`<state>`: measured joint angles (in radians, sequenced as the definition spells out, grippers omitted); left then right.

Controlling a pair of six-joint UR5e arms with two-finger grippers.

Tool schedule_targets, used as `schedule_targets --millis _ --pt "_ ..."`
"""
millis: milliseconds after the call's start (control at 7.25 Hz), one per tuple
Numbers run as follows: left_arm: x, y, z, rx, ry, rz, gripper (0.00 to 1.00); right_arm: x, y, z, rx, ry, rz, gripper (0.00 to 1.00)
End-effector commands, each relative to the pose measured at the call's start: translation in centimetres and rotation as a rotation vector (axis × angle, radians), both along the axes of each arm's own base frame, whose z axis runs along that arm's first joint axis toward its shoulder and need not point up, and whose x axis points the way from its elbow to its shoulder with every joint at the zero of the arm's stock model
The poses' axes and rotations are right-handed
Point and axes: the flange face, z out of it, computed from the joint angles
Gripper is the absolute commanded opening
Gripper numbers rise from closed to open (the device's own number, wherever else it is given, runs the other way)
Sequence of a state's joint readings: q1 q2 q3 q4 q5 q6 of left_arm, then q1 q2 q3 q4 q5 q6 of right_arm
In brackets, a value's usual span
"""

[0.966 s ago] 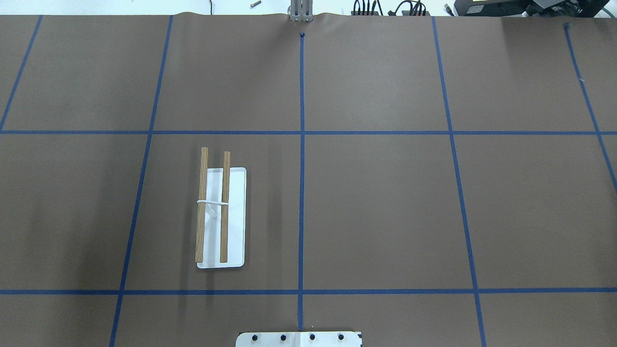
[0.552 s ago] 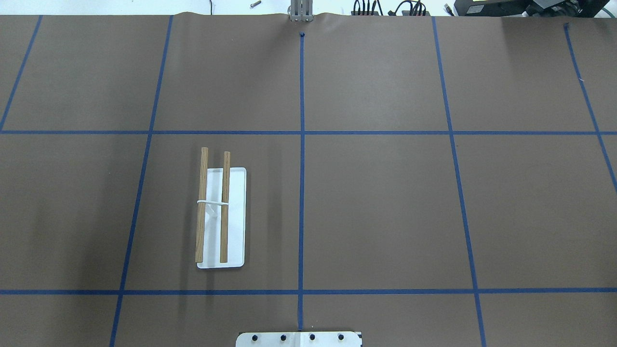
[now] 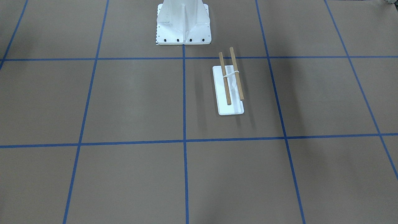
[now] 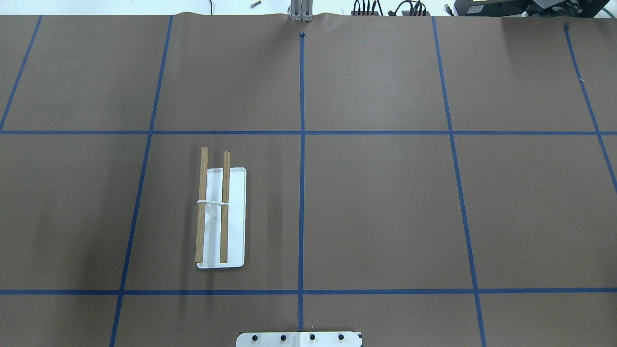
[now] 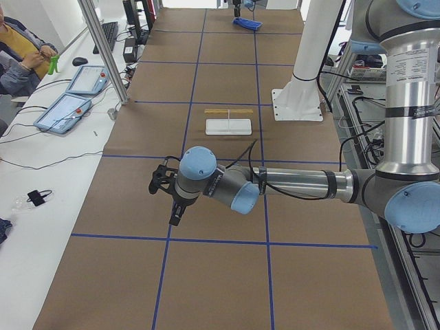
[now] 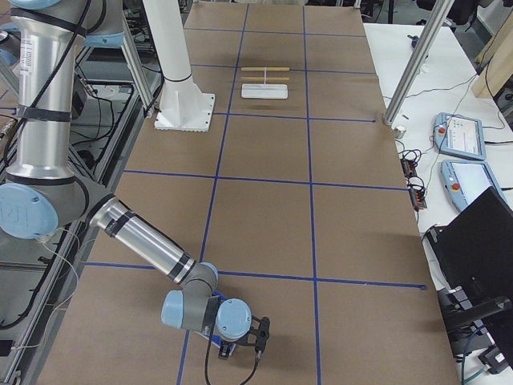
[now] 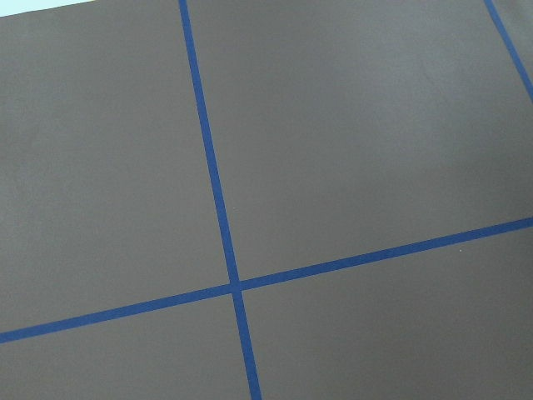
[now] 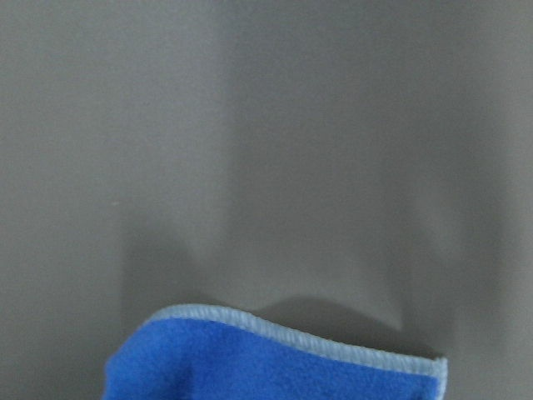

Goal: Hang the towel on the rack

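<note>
The rack (image 4: 221,217) is a white base plate with two parallel wooden rods, standing left of the table's centre line; it also shows in the front view (image 3: 230,84) and both side views (image 5: 228,126) (image 6: 264,91). The blue towel (image 8: 275,367) with pale edging fills the bottom of the right wrist view, over the brown table. In the left side view it lies at the far table end (image 5: 246,23) under my right gripper (image 5: 237,8). My left gripper (image 5: 158,182) hovers over bare table far from the rack. My left gripper is open; my right gripper is mostly open, though I cannot tell whether it is closing.
The white robot pedestal (image 3: 183,21) stands at the table's robot-side edge. Blue tape lines (image 7: 218,208) grid the brown table. A side table with tablets (image 5: 65,110) and a seated operator (image 5: 20,55) runs along the far side, with an aluminium post (image 6: 405,76).
</note>
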<state>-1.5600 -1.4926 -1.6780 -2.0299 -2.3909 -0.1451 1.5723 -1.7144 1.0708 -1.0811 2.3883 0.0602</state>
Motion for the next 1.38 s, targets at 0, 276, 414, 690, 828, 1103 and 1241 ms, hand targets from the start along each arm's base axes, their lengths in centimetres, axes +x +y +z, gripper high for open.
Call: schedule_targets --millis 0,276,414,690,828,1103,1241 --pt "0.0 0.1 0.0 0.001 0.001 0.000 0.98 0.0 -1.2 -0.7 0.025 -0.002 -0.003 0.00" --pt "-0.1 0.3 -0.1 0.001 0.001 -0.002 0.98 0.9 -2.8 -2.9 0.062 -0.029 0.035 0.00" --pt "-0.1 0.5 -0.1 0.001 0.001 -0.002 0.98 1.1 -3.1 -3.4 0.071 -0.029 0.040 0.00" --pt "0.0 0.2 -0.2 -0.017 0.010 -0.018 0.98 2.9 -6.1 -11.1 0.113 -0.024 0.148 0.00" --pt "0.3 -0.4 -1.2 -0.046 0.039 -0.057 0.98 3.0 -7.9 -16.3 0.141 -0.022 0.174 0.00" --pt "2.9 -4.2 -6.0 -0.081 0.134 -0.087 0.98 1.2 -11.1 -28.0 0.230 -0.036 0.190 0.00" --pt "4.8 -6.4 -9.3 -0.112 0.178 -0.114 0.98 -1.1 -13.5 -33.5 0.241 -0.060 0.221 0.00"
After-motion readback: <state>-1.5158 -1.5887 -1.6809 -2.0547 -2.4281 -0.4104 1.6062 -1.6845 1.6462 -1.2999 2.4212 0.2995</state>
